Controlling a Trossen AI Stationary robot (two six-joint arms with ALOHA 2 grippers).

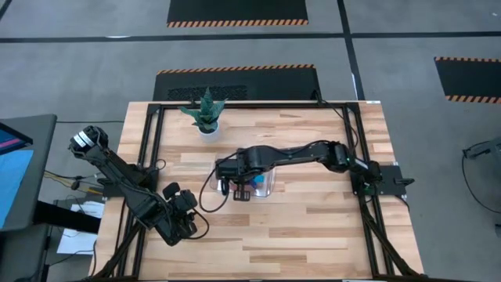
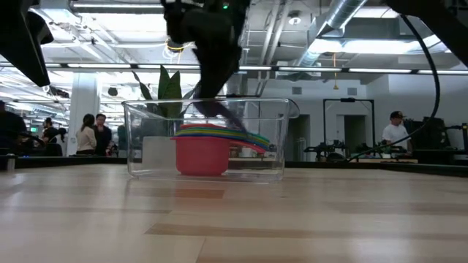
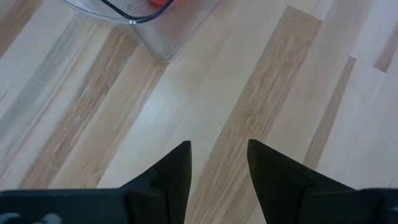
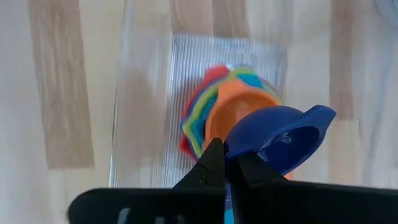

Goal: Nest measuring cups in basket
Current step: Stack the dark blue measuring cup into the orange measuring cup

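The clear basket [image 1: 270, 185] [image 2: 139, 146] stands on the table's middle. Inside it, a nested stack of measuring cups [image 2: 201, 150] [image 4: 208, 109] rests on its red bottom cup, with an orange cup on top. My right gripper [image 4: 225, 163] [image 1: 239, 190] reaches down over the basket, shut on a dark blue measuring cup [image 4: 280, 134] just above the stack. My left gripper [image 3: 217, 158] [image 1: 184, 215] hangs open over bare wood, toward the table's near left, short of the basket's corner [image 3: 146, 28]. My right gripper pinches the dark blue cup between its two fingers at the bowl's edge [image 4: 239, 152]; the fingers hide the handle. They come steeply from above. The bowl is tilted, its opening facing up toward the wrist, over the orange cup; whether it touches the stack I cannot tell.
A small plant in a white pot [image 1: 207, 119] stands at the far side, left of the basket. Black frame rails [image 1: 153, 149] run along the table's left and right sides. Bare wood lies open across the near half. People stand in the room beyond the table.
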